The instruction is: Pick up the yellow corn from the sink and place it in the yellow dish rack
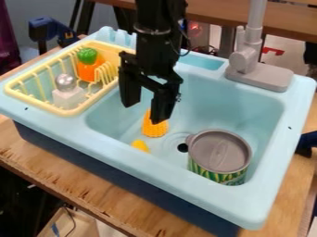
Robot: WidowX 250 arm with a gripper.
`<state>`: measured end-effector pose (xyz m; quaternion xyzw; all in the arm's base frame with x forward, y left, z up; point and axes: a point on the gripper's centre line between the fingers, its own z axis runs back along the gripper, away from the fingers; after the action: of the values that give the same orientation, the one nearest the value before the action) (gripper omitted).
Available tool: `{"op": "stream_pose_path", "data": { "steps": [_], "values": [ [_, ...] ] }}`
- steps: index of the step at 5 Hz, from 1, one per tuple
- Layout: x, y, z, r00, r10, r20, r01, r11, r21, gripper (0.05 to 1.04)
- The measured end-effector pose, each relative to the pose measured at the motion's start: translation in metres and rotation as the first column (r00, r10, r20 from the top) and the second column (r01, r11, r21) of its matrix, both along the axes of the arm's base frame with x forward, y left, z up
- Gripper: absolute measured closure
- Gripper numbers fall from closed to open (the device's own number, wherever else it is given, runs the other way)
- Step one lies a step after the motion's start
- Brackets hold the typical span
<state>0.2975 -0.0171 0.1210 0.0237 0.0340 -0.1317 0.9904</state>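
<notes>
Claw (146, 107) suspended over the left half of the basin, pointed downward, its two fingers spread apart; nothing is gripped. One fingertip is seen just above the bumpy yellow piece (155, 128), which is the nearest thing; whether it is touched cannot be told from this angle.

The yellow piece is lodged low in the light-blue toy sink (260, 185), its top partly hidden by the finger. Surface covered in rows of small knobs, corn-like; body rounded and elongated. A smaller, smoother yellow piece (140, 146) is found just beside it, toward the near wall. Both are presumably held in by the basin's raised sides, since rounded shapes are easily rolled.

Can (219, 151) stood upright to the right of the drain hole (182, 147), probably steadied by its flat base. Grey, dull lid; green-and-yellow patterned wall.

Pale-yellow slatted rack (75, 111) set into the left side of the sink top; its contents are likely confined by the ribs. Inside: an orange piece with a green, lobed top (87, 56), and a shiny ball-topped item with a squarish whitish base (68, 97). Grey faucet (246, 60) mounted at the back. Everything is carried by a wooden desk (93, 187), grain visible, edge roughly chipped.
</notes>
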Motion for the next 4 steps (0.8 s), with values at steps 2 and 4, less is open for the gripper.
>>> {"op": "stream_pose_path", "data": {
  "steps": [2,4],
  "values": [
    [0.008,0.002,-0.012,0.998,0.057,-0.007,-0.057,0.998,0.027,0.137],
    [0.013,-0.004,-0.018,0.992,0.112,0.051,-0.11,0.994,-0.028,0.636]
  ]
}}
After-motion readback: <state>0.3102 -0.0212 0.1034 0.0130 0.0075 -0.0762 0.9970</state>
